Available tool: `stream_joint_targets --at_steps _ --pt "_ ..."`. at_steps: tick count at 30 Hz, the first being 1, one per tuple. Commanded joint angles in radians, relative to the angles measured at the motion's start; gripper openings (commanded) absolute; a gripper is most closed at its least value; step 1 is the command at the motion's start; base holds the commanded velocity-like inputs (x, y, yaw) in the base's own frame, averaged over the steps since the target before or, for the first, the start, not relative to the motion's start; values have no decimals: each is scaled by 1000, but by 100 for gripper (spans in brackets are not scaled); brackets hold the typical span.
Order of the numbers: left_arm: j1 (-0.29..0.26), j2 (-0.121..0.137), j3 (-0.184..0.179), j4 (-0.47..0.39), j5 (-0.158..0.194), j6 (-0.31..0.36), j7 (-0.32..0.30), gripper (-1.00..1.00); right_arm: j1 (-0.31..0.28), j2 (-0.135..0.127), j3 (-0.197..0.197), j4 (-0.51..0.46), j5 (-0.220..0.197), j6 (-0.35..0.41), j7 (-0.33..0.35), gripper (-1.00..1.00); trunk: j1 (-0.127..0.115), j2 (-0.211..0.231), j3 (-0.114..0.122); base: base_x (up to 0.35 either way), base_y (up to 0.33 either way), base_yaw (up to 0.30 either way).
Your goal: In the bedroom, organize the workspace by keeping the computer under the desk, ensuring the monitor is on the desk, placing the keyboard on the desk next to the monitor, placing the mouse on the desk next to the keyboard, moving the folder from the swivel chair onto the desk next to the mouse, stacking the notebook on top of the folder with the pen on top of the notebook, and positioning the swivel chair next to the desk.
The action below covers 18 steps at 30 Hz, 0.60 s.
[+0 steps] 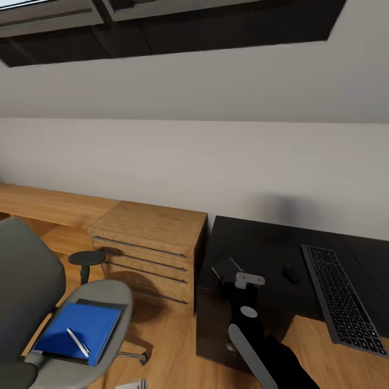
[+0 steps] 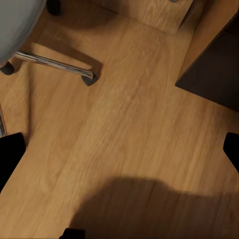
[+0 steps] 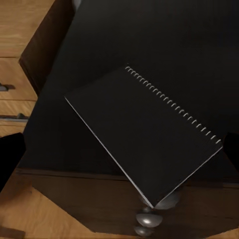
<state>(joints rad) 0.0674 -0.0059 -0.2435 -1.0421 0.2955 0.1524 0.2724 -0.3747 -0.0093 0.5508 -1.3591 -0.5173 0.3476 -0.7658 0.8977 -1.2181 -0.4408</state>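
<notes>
A grey swivel chair (image 1: 29,281) stands at the lower left. On its seat lies a blue folder (image 1: 81,327) with a silver pen (image 1: 78,342) on top. To the right is the black desk (image 1: 254,243), which carries a dark keyboard (image 1: 343,294) and a small black mouse (image 1: 292,274). My right gripper (image 3: 119,154) hangs open over the desk's near left corner, its fingers wide apart above a black spiral notebook (image 3: 144,134). One notebook corner reaches past the desk edge; whether it lies flat I cannot tell. My left gripper (image 2: 119,149) is open over bare wooden floor.
A wooden drawer cabinet (image 1: 151,243) stands against the wall between chair and desk. A low wooden ledge (image 1: 48,202) runs along the wall at the left. The chair's metal leg and caster (image 2: 55,62) lie on the floor near my left gripper. Something white (image 1: 132,384) lies on the floor.
</notes>
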Motion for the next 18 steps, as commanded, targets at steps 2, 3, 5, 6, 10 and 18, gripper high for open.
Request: stream_joint_targets --at_steps 2,3,5,6,10,18 --pt "0 0 -3 0 8 4 7 100 -1 -7 3 -2 -4 5 -7 100 1 -1 -1 306 0 4" --pt "0 0 -4 1 8 4 7 100 -1 -8 3 -2 -4 5 -7 100 1 -1 -1 310 0 3" --pt "0 0 -7 2 8 4 7 100 -1 -10 3 -2 -4 5 -7 100 1 -1 -1 313 0 2" --pt "0 0 -9 2 8 4 7 100 -1 -11 3 -2 -4 5 -7 100 1 -1 -1 315 0 1" --pt "0 0 -16 3 8 4 8 100 -1 -13 3 -1 -4 5 -7 100 1 -1 -1 317 0 1" --pt "0 0 -23 4 8 4 8 100 -1 -14 5 30 0 4 1 100 1 -1 -1 320 0 0"
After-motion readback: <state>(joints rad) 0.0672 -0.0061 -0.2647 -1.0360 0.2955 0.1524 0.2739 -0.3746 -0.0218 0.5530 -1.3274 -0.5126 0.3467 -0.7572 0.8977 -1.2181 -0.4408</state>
